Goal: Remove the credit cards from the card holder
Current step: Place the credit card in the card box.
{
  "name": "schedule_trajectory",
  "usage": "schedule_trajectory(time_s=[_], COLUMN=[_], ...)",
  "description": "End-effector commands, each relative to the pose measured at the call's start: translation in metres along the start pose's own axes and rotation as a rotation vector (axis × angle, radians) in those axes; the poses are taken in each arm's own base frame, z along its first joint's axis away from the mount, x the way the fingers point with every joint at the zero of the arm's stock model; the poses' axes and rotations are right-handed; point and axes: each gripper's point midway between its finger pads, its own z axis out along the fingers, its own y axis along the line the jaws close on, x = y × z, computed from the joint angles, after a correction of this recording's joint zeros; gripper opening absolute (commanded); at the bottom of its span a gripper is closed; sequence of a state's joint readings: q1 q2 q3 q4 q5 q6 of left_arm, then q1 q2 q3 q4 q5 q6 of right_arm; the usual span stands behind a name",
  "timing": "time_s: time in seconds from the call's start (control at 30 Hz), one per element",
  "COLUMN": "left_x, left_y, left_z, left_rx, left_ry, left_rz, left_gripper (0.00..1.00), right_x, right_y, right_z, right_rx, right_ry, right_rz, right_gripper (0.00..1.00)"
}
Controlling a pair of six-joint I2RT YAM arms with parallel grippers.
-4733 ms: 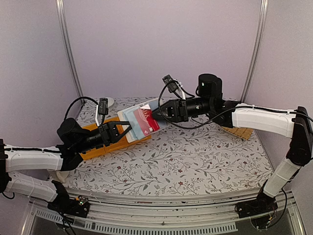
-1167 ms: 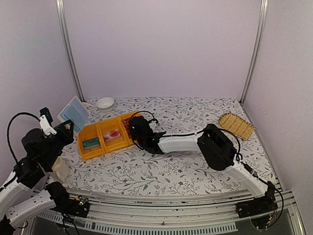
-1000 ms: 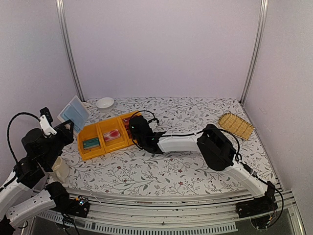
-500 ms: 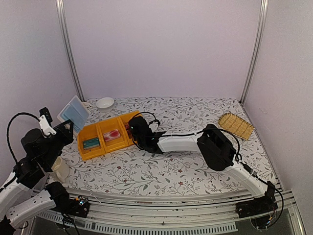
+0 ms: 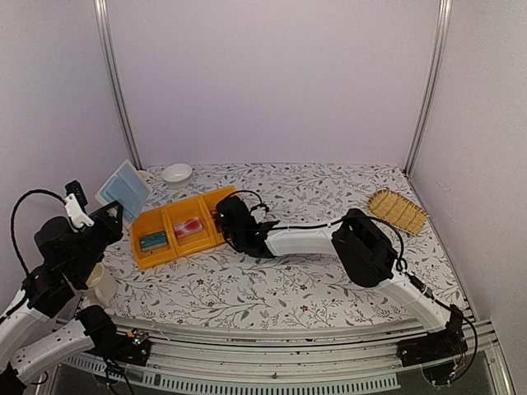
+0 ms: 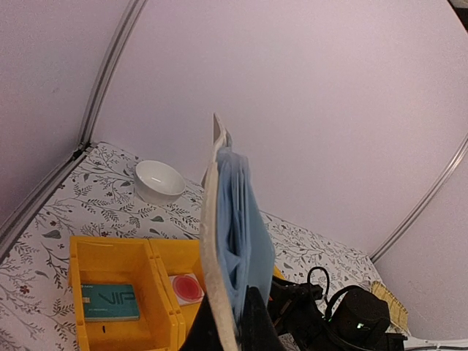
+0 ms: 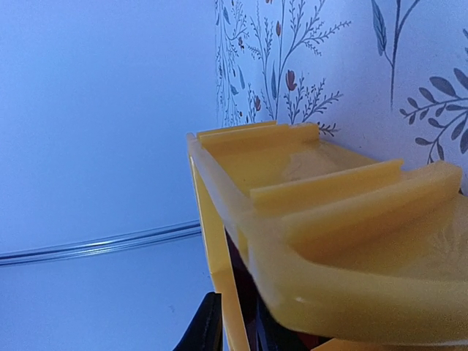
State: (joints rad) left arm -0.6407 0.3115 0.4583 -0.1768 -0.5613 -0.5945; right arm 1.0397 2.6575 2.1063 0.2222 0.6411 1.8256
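Left of the yellow bin (image 5: 146, 223), the left gripper (image 5: 110, 216) clamps the floppy-looking card holder (image 5: 123, 188) upright by its lower edge. In the bin lie a teal card (image 5: 151, 241) and pink card (image 5: 190, 225), likely stiff and slick: pinch edgewise. At its right end, the right gripper's (image 5: 223, 216) opening is hidden.

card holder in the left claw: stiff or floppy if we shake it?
Probably semi-stiff: the card holder stands upright above the left claw, which pinches only its bottom edge. Its blue leaves bow away from the whitish cover, so they would likely flap. It looks thin, so probably light.
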Motion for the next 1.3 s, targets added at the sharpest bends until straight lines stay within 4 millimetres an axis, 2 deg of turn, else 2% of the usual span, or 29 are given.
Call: schedule_trajectory(time_s=[0.0,0.13,0.27,0.4,0.6,0.73,0.83,0.93,1.1,1.13,1.17,1.27], left_x=[-0.006,-0.006,-0.007,-0.008,-0.01,-0.011,-0.011,-0.009,-0.007,-0.005,-0.006,-0.006], left_y=[0.0,0.0,-0.001,-0.001,0.0,0.001,0.003,0.002,-0.011,-0.017,-0.024,-0.047], left_z=[-0.001,-0.001,-0.002,-0.002,-0.003,-0.004,-0.005,-0.004,-0.002,-0.003,-0.004,-0.009], left_rx=[0.008,0.009,0.012,0.012,0.011,0.008,0.004,0.007,0.076,0.109,0.149,0.284], left_ry=[-0.03,-0.032,-0.034,-0.038,-0.043,-0.05,-0.053,-0.046,-0.03,-0.025,-0.026,-0.02], left_rz=[-0.006,-0.007,-0.009,-0.011,-0.011,-0.013,-0.014,-0.014,-0.004,-0.002,0.001,0.013], left_gripper=[0.0,0.0,0.0,0.0,0.0,0.0,0.0,0.0,0.0,0.0,0.0,0.0], right_x=[0.003,0.003,-0.005,-0.003,0.0,0.003,0.004,0.006,0.018,0.018,0.02,0.032], right_y=[-0.008,0.003,0.01,0.019,0.01,-0.008,0.0,0.033,0.122,0.158,0.182,0.235], right_z=[-0.007,-0.019,-0.032,-0.041,-0.035,-0.027,-0.029,-0.034,-0.06,-0.077,-0.092,-0.139], right_rx=[0.044,0.049,0.056,0.06,0.075,0.126,0.101,0.02,-0.24,-0.341,-0.425,-0.625], right_ry=[0.034,0.062,0.062,0.089,0.099,0.118,0.131,0.136,0.179,0.18,0.18,0.191], right_rz=[0.012,0.018,0.028,0.023,0.031,0.046,0.077,-0.009,-0.28,-0.364,-0.454,-0.815], right_gripper=[0.18,0.18,0.18,0.25,0.27,0.27,0.26,0.26,0.25,0.25,0.25,0.26])
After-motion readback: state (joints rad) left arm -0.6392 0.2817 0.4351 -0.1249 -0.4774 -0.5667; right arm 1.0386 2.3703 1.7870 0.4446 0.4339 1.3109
